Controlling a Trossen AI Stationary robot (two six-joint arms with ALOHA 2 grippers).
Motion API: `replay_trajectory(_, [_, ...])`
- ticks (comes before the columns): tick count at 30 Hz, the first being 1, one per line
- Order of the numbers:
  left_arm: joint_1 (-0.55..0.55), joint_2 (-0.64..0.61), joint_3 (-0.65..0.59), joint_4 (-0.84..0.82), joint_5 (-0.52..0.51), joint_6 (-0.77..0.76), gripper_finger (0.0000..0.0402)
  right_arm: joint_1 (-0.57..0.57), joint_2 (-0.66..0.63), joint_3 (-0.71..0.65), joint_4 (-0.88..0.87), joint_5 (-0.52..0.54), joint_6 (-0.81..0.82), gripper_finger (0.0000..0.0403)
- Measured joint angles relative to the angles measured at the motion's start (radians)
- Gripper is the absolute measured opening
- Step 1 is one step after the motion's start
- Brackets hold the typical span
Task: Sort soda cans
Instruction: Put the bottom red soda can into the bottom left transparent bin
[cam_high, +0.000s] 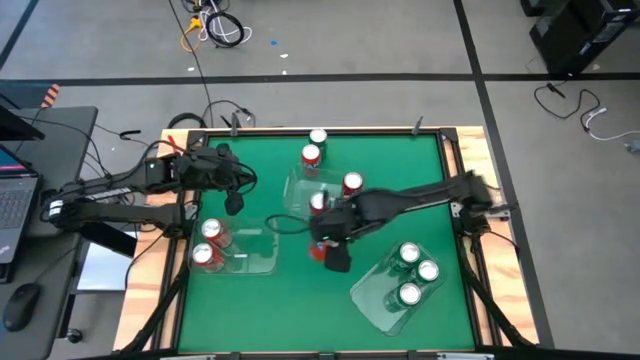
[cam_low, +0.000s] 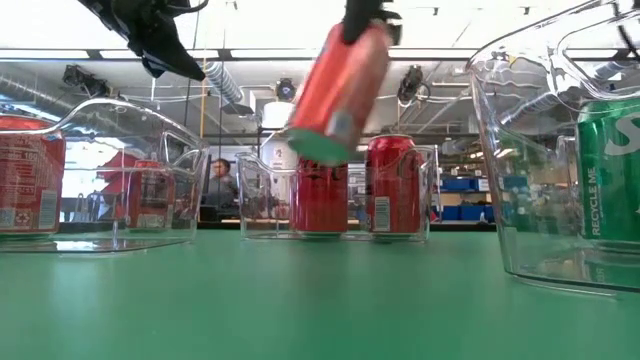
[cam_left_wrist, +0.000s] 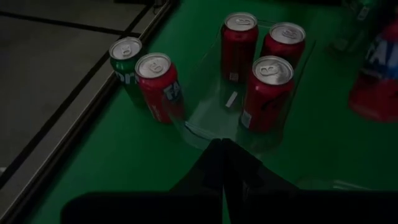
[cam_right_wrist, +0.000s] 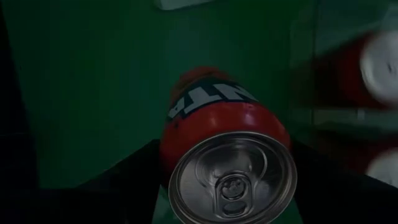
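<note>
My right gripper (cam_high: 333, 246) is shut on a red soda can (cam_low: 340, 90) above the table's middle, between the bins. My left gripper (cam_high: 233, 203) hangs shut and empty above the table's left part. A clear bin (cam_left_wrist: 205, 118) at the middle holds three red cans (cam_left_wrist: 267, 87), all standing upright. Beside it, near the far edge, a red can (cam_high: 311, 155) and a green can (cam_high: 318, 136) stand on the table. The left bin (cam_high: 250, 262) holds two red cans (cam_high: 207, 243). The right bin (cam_high: 385, 300) holds three green cans (cam_high: 415, 272). My right gripper pinches the red can's body near its silver top (cam_right_wrist: 177, 146), one finger (cam_right_wrist: 124, 171) on each of two opposite sides. The fingers come from above, slanting down. The can hangs clear of the table and tilted, top up toward the wrist and bottom end (cam_low: 318, 148) down.
The table has a raised black frame (cam_high: 470, 180) around the green mat. Bare mat lies along the near edge between the left and right bins. Beyond the far edge, a person (cam_low: 218, 185) shows in the room in the low view.
</note>
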Motion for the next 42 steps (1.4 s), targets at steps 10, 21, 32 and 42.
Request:
replay_trajectory(10, [0.000,0.000,0.000,-0.048,0.000,0.000,0.0002,-0.013,0.349,0.429,-0.184,0.029,-0.193,0.0282])
replay_trajectory(21, [0.000,0.000,0.000,-0.054,0.009,-0.001,0.0002,-0.031,0.412,0.397,-0.161,0.012,-0.234,0.0282])
replay_trajectory(32, [0.000,0.000,0.000,-0.054,0.046,0.004,0.0002,-0.031,0.417,0.389,-0.107,0.012,-0.247,0.0373])
replay_trajectory(42, [0.000,0.000,0.000,-0.047,0.046,0.004,0.0002,-0.023,0.417,0.421,-0.098,0.006,-0.257,0.0339])
